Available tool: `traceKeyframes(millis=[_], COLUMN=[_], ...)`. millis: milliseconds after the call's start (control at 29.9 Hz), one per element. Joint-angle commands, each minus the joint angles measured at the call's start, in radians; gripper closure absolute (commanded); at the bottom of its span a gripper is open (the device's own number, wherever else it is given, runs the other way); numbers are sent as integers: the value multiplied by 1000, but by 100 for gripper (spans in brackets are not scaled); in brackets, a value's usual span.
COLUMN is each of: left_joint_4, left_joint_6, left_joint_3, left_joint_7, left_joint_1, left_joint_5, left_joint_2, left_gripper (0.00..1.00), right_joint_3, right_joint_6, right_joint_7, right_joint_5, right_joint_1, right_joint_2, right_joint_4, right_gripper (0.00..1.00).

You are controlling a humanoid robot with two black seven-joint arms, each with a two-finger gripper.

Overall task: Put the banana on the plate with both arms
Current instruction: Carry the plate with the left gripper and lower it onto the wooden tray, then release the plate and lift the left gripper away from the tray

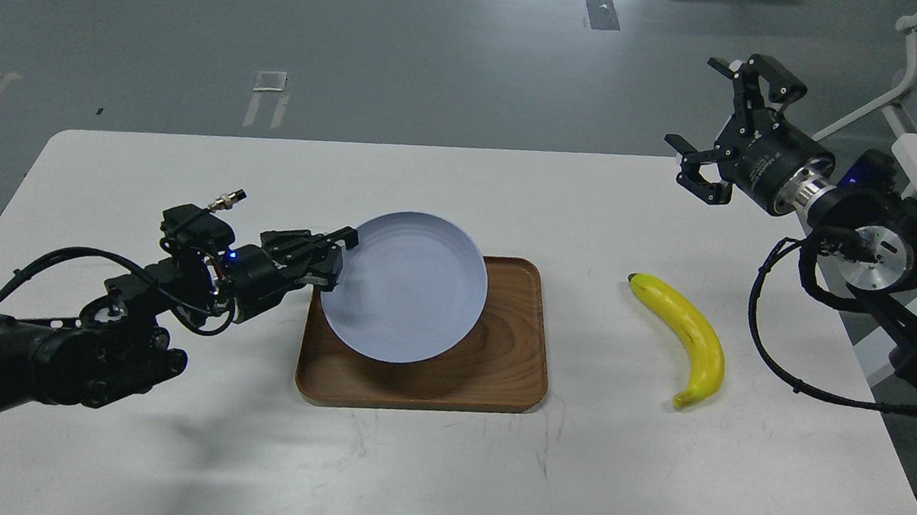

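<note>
The left fingers (333, 257) are clamping the far-left rim of the plate (407, 286), which is sitting tilted over the wooden tray (498, 375). The right fingers (718, 126) are hanging spread and empty, high above the worktop (442, 469). The banana (685, 337) is lying on the worktop, right of the tray, apart from it. Judging by this, the left should be holding the plate level while the right is still hanging open up high.

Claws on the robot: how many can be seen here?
2. The left claw is at the plate's left rim, over the wooden tray. The right claw hangs open above the table's far right.
</note>
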Motion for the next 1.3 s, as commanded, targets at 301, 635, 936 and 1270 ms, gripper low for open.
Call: traceKeyframes(millis=[301,635,936,1270], left_joint_4=[74,59,57,60], left_joint_6=[-8,-7,-37,-467], left_joint_3=[24,13,-51,-330], left_joint_7=[0,0,0,0], left_joint_1=[10,10,-120,-197], left_joint_5=[-11,-68,-626,-1056], left_joint_2=[-89,-107,-97,-89], left_gripper=[100,14,2,2], right_joint_3=[-2,-6,-86,-265], right_joint_6=[2,8,5,-29], right_joint_7=[5,5,3,28], right_joint_5=[0,0,-488,-1259], right_joint_1=[-2,2,18,-5], right_joint_2=[-15,-29,-211,-342], right_joint_4=[6,6,123,302], right_gripper=[0,0,0,4])
